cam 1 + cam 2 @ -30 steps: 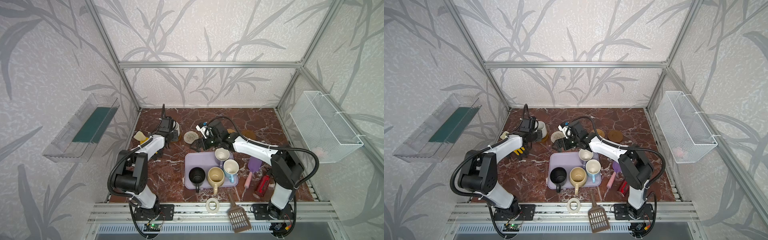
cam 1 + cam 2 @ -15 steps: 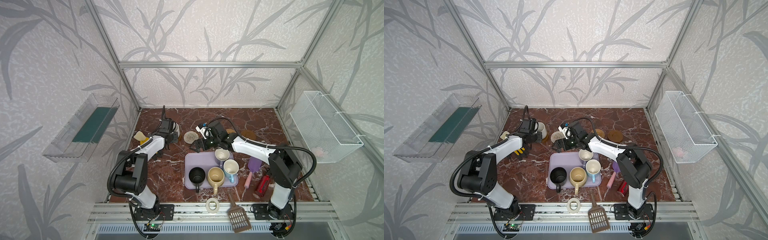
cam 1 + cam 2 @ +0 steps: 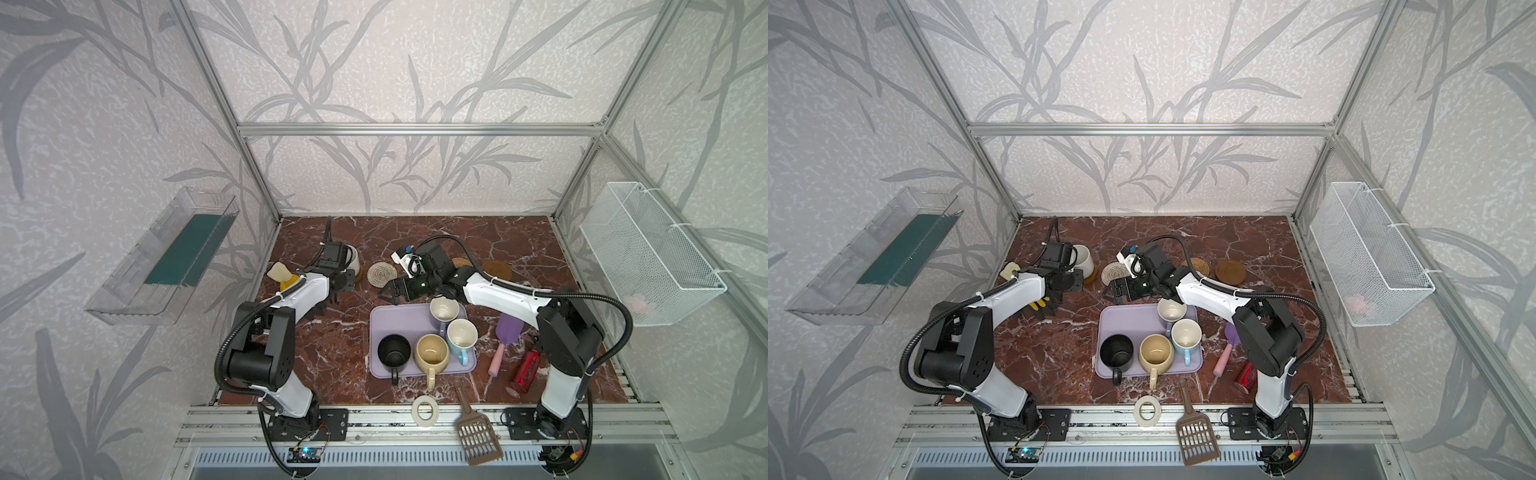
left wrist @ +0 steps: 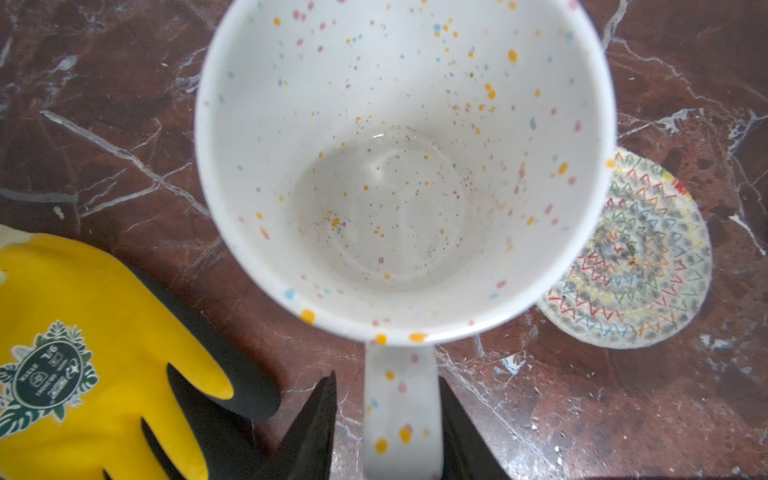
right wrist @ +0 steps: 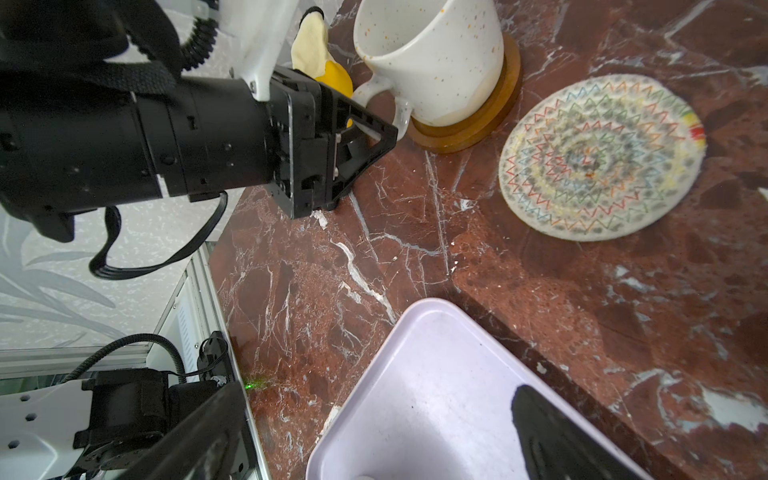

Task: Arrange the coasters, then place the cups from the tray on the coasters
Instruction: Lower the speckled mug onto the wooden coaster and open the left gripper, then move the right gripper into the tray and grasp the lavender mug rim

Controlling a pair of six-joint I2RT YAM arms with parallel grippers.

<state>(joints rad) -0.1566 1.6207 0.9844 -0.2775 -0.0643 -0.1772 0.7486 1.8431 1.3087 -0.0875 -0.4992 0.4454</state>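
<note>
Tabletop (image 3: pixel 332 353): red-brown marble, lavender tray (image 3: pixel 399 324) near-centre.
Speckled mug (image 5: pixel 432 54): upright on wooden coaster (image 5: pixel 469 133), far left.
Left gripper (image 4: pixel 386 382): straddles its handle (image 4: pixel 401 415), grip slack.
Right gripper (image 3: pixel 386 293): spread wide by tray's far-left corner.

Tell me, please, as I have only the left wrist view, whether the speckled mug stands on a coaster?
Observer: Yes. The right wrist view shows the mug on a wooden coaster.
Operator: Thank you. How many cups are on the tray?
Observer: Four: lavender, blue, cream and black, all upright on the tray.
Operator: And where is the right gripper?
Observer: In a top view the right gripper is open, just beyond the tray's far edge, near the woven coaster.
</note>
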